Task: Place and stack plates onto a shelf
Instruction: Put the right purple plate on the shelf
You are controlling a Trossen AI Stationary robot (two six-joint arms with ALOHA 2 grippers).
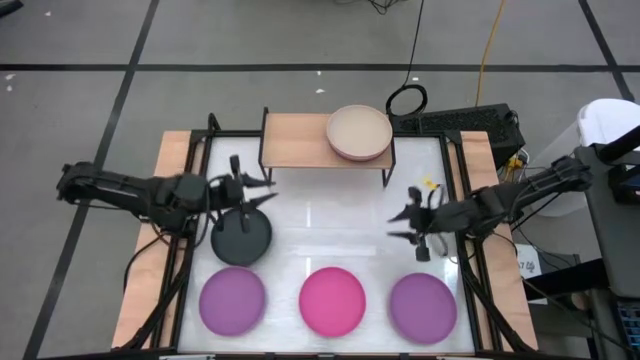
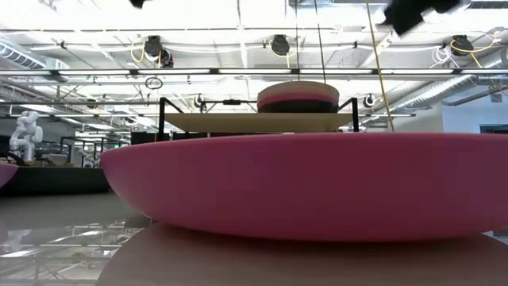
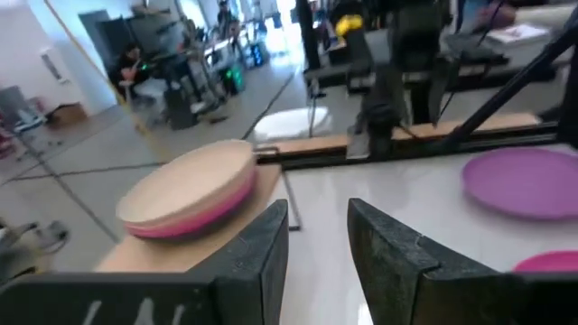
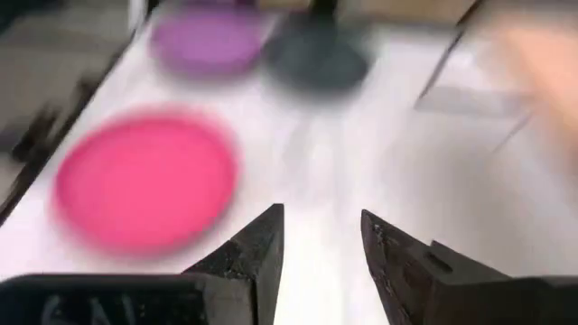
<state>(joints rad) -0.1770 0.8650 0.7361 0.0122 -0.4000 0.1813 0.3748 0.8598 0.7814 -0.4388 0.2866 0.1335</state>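
From above, the left gripper (image 1: 262,190) hangs over the table's (image 1: 330,235) left half, fingers spread with nothing between them, just beside the far edge of the grey plate (image 1: 241,238), which lies flat on the white top. Nearer the front edge sits a row of three plates, well apart: the left purple plate (image 1: 232,299), the magenta plate (image 1: 333,299) in the middle, and the right purple plate (image 1: 423,307). At the back stands the shelf (image 1: 300,141), its wooden board bare on the left; on its right end rests the stack (image 1: 359,132), beige on top with pink showing under the rim. The low view shows a dark shadow under the pink plate in that stack; how many plates it holds in all cannot be told. The right gripper (image 1: 399,225) hovers above the table's right half, between shelf and right purple plate, fingers parted and empty.
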